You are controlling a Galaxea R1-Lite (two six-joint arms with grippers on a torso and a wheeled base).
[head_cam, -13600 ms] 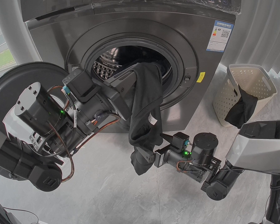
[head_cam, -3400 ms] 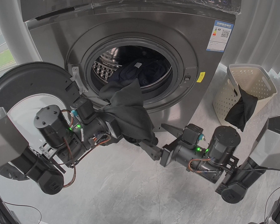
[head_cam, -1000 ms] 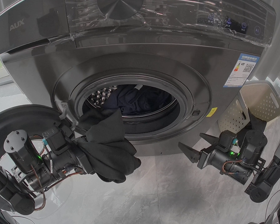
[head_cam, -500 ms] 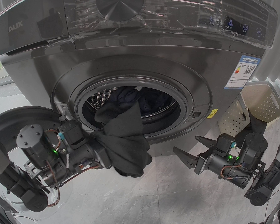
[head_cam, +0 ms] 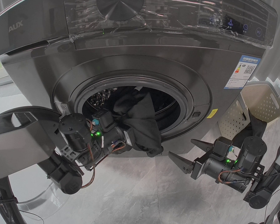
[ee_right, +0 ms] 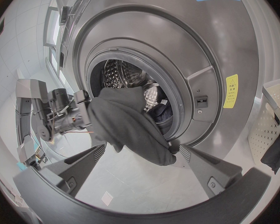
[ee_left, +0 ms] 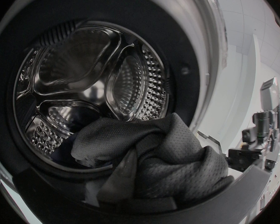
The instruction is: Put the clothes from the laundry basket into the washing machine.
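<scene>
The grey washing machine (head_cam: 208, 87) stands with its round port open. A black garment (head_cam: 140, 122) hangs over the port's lower lip, part of it inside the drum and part drooping outside. My left gripper (head_cam: 130, 134) is at the lip, shut on the black garment (ee_left: 165, 153), whose folds cover its fingers. Dark blue clothes (head_cam: 165, 100) lie deeper in the drum. My right gripper (head_cam: 181, 147) hovers open and holds nothing, low in front of the machine and to the right of the hanging cloth (ee_right: 130, 125). The cream laundry basket (head_cam: 264, 100) stands at the right with a black garment (head_cam: 255, 125) draped over its rim.
The washer door (head_cam: 28, 115) is swung open to the left, behind my left arm. Grey tiled floor (head_cam: 140, 187) lies in front of the machine. The basket (ee_right: 270, 109) stands close against the washer's right side.
My left arm has lowered the black garment onto the port's lip and partly inside. My right gripper has moved sideways and slightly up, still open.
</scene>
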